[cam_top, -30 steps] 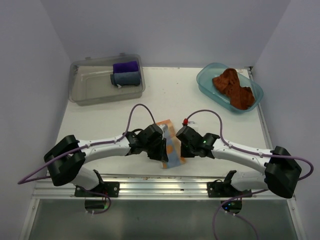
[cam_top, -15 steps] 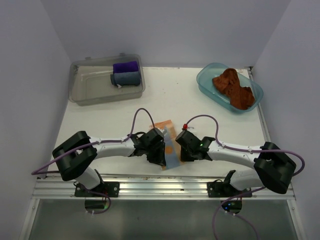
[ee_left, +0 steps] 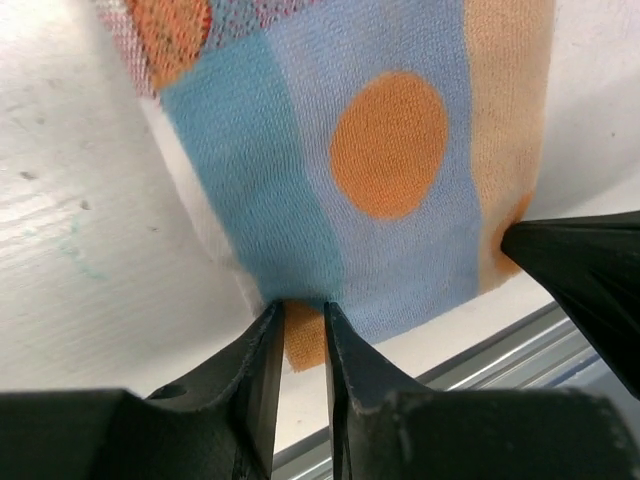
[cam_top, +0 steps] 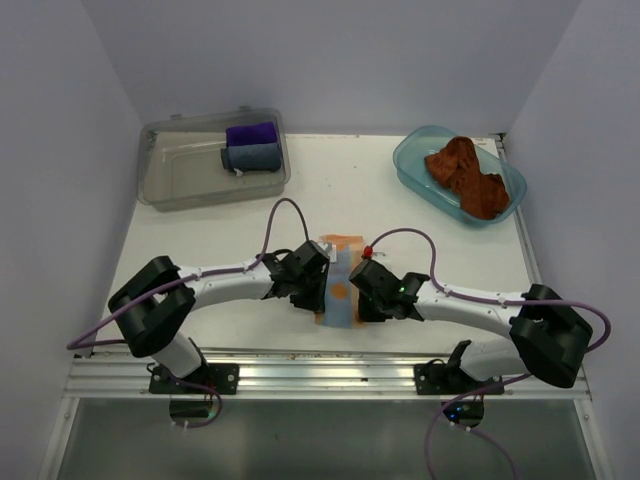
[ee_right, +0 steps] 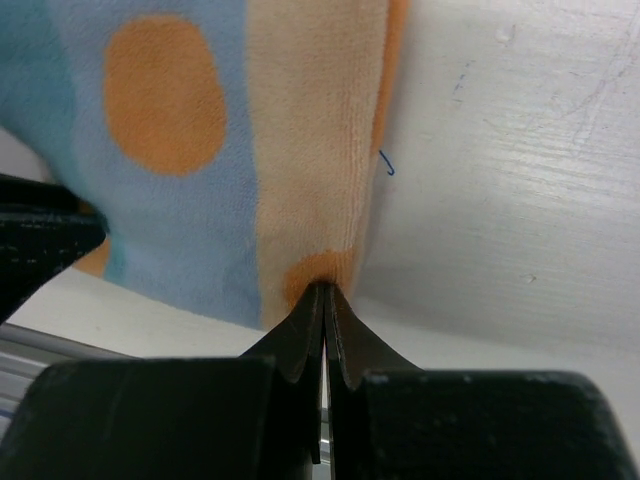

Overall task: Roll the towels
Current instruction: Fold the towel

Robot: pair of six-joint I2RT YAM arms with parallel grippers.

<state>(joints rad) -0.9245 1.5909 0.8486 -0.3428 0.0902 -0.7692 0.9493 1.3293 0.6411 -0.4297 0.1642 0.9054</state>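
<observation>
Above, the patterned towel point(cam_top: 338, 285) lies flat near the table point(cam_top: 330, 195) front edge, the rust-brown towel point(cam_top: 465, 175) in a tub point(cam_top: 408, 160); left wrist: the left gripper point(ee_left: 298, 312) narrowly pinches its hem; right wrist: the right gripper point(ee_right: 325, 292) clamps it too, so an even first curl seems due.

Bright, even light pours down from above in the top view. The white table point(cam_top: 340, 190) glows without burning out, and the arms throw only faint, soft-edged shadows beside themselves. The walls take a cool lavender cast. A pale sheen runs along the metal rail point(cam_top: 330, 370) at the near edge. The picture is crisp corner to corner, with no obvious bending at the edges. Over to the left wrist camera: the patterned towel point(ee_left: 390, 140) is sharp, its knit showing, while the left gripper point(ee_left: 298, 325) reads near-black with soft outlines. Right wrist: the cloth is a touch softer, a thin shadow runs under its edge, and the right gripper point(ee_right: 325, 300) is dark and blurred up close.
</observation>
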